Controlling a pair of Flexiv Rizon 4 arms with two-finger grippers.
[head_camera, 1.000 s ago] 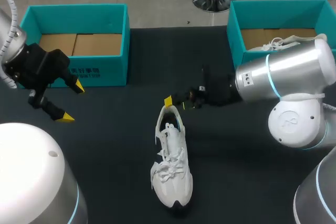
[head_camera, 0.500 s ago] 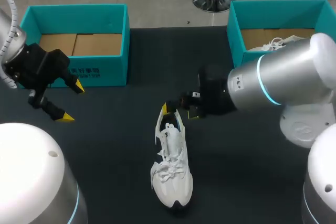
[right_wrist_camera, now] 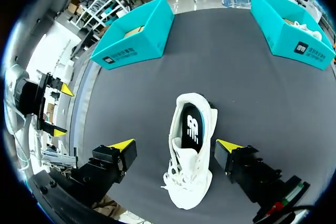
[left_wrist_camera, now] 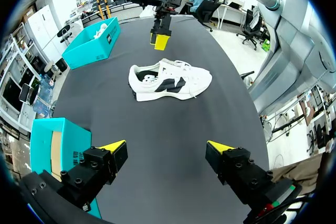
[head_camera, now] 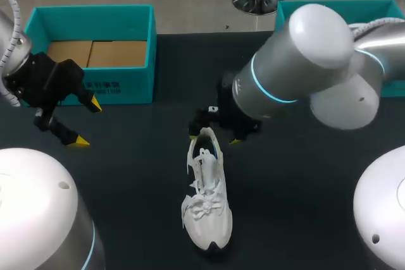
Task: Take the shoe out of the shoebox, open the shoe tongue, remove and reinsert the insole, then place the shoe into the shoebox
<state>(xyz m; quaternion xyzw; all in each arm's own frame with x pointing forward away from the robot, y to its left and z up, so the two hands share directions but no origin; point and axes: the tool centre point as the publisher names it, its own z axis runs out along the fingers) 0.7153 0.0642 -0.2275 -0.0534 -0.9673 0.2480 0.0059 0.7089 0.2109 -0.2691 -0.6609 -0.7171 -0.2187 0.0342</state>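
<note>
A white sneaker [head_camera: 205, 197] lies on the dark table, heel away from me, its black insole [right_wrist_camera: 191, 127] showing in the opening. My right gripper [head_camera: 213, 138] hovers open over the heel end, one yellow fingertip [head_camera: 193, 136] on each side of the shoe [right_wrist_camera: 190, 177], and neither touches it. My left gripper [head_camera: 85, 123] hangs open and empty at the table's left, in front of the left teal shoebox [head_camera: 126, 86]. From the left wrist, the sneaker [left_wrist_camera: 170, 80] lies well ahead of the open left gripper [left_wrist_camera: 167, 146], with the right gripper [left_wrist_camera: 160, 39] beyond it.
The right teal shoebox [head_camera: 297, 6] stands at the back right, mostly hidden by my right arm; it holds a second white shoe [right_wrist_camera: 307, 29]. The left shoebox [right_wrist_camera: 134, 38] shows only its cardboard floor. Bare table lies between the sneaker and the boxes.
My right arm has swung left and turned its wrist, bringing the open gripper from beside the heel to straddle it. The shoe and my left arm have not moved.
</note>
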